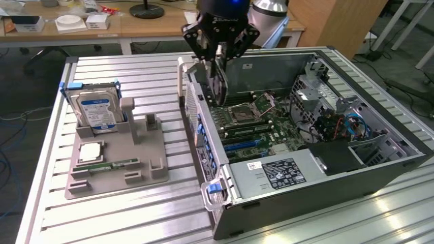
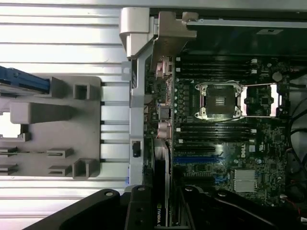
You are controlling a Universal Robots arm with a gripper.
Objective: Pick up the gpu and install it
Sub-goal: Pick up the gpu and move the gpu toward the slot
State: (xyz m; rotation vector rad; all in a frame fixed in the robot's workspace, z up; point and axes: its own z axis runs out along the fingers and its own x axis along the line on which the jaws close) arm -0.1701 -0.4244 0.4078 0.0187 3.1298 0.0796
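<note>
The jaws are clamped on the top edge of the gpu [image 1: 211, 81], which stands on edge over the open computer case [image 1: 379, 168], just inside the case wall on the exterior view's left and above the motherboard [image 1: 271, 127]; whether its lower edge touches the board I cannot tell. The wrist view shows the card apart from the CPU socket [image 2: 218, 100]. On the slatted surface [image 1: 135, 213] beside the case, a grey holder [image 1: 135, 152] carries an upright hard drive [image 1: 95, 109].
</note>
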